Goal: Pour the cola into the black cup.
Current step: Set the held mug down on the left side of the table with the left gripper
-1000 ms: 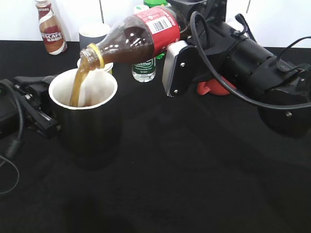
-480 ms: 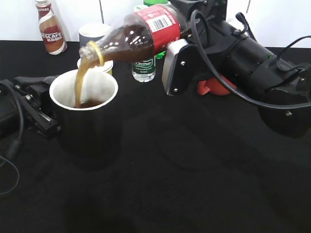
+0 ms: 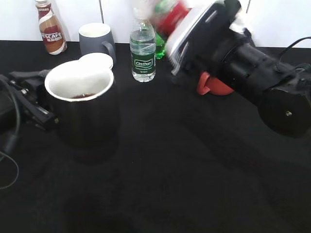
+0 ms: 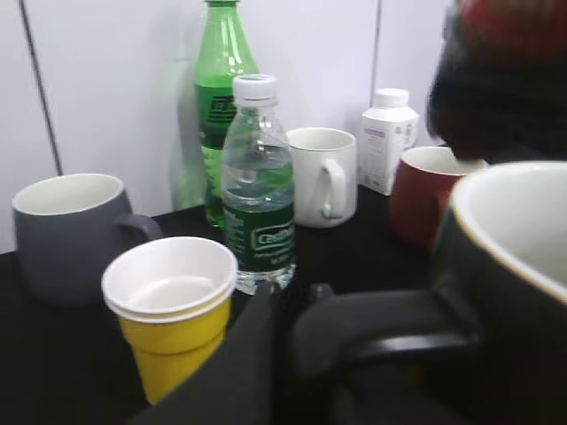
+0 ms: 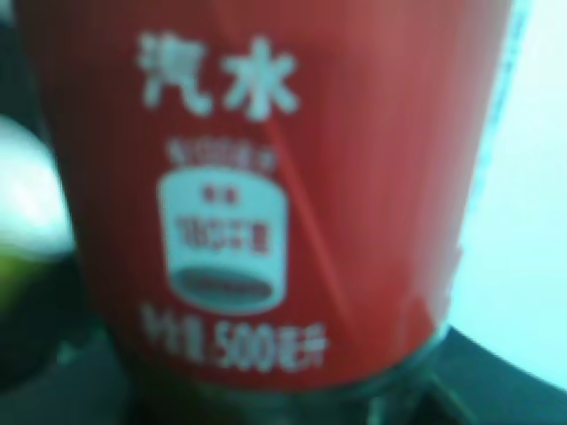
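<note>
Right tool [image 3: 182,29] blurred, apparently gripping cola [image 5: 257,195]

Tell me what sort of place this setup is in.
Probably a lab or test bench, not a kitchen: a black cloth-covered table against plain white wall panels, with a staged row of bottles and mugs, such as the water bottle and grey mug.

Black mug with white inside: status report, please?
Black mug with white inside holds some dark liquid. Right hand grips red-labelled cola bottle, clear of mug. Left hand holds mug.
</note>
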`<state>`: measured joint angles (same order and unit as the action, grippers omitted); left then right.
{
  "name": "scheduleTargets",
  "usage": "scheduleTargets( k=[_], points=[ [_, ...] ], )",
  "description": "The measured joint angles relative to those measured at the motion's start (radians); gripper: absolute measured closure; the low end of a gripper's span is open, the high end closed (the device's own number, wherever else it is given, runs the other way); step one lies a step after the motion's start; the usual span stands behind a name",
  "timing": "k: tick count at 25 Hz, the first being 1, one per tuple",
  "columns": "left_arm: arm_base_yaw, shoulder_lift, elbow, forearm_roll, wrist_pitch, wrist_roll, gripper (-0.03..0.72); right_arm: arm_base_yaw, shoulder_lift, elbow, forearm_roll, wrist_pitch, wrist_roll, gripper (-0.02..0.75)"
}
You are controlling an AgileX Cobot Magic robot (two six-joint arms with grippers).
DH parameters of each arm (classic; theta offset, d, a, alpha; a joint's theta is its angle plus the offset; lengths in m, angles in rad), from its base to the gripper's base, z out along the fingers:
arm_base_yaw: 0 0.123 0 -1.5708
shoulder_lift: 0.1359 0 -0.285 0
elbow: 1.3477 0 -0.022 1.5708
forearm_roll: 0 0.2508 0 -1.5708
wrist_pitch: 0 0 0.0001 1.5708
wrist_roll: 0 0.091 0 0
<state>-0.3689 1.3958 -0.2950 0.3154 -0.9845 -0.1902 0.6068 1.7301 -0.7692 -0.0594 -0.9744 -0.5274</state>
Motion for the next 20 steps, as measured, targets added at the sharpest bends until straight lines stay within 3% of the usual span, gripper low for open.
scheduleTargets(
  k=[3, 6, 7, 10, 13, 17, 20],
  points=[
    [0.000, 0.000, 0.000, -0.136, -0.016, 0.073, 0.632, 0.000, -0.042, 0.000, 0.001, 0.073, 0.429, 0.372],
    [0.006, 0.000, 0.000, -0.350, -0.052, 0.190, 0.632, 0.000, -0.167, 0.044, 0.030, 0.178, 0.476, 0.372],
    [0.031, 0.000, 0.000, -0.377, -0.057, 0.202, 0.632, 0.000, -0.225, 0.073, 0.089, 0.216, 0.474, 0.372],
    [0.179, 0.002, -0.020, -0.386, -0.042, 0.215, 0.632, -0.054, -0.378, 0.143, 0.204, 0.328, 0.438, 0.372],
    [0.301, 0.084, -0.136, -0.368, -0.013, 0.215, 0.632, -0.214, -0.443, 0.160, 0.217, 0.365, 0.433, 0.372],
    [0.326, 0.342, -0.294, -0.346, -0.055, 0.172, 0.632, -0.353, -0.439, 0.163, 0.223, 0.354, 0.432, 0.372],
    [0.326, 0.532, -0.436, -0.297, -0.072, 0.147, 0.633, -0.380, -0.385, 0.163, 0.227, 0.269, 0.431, 0.372]
  ],
)
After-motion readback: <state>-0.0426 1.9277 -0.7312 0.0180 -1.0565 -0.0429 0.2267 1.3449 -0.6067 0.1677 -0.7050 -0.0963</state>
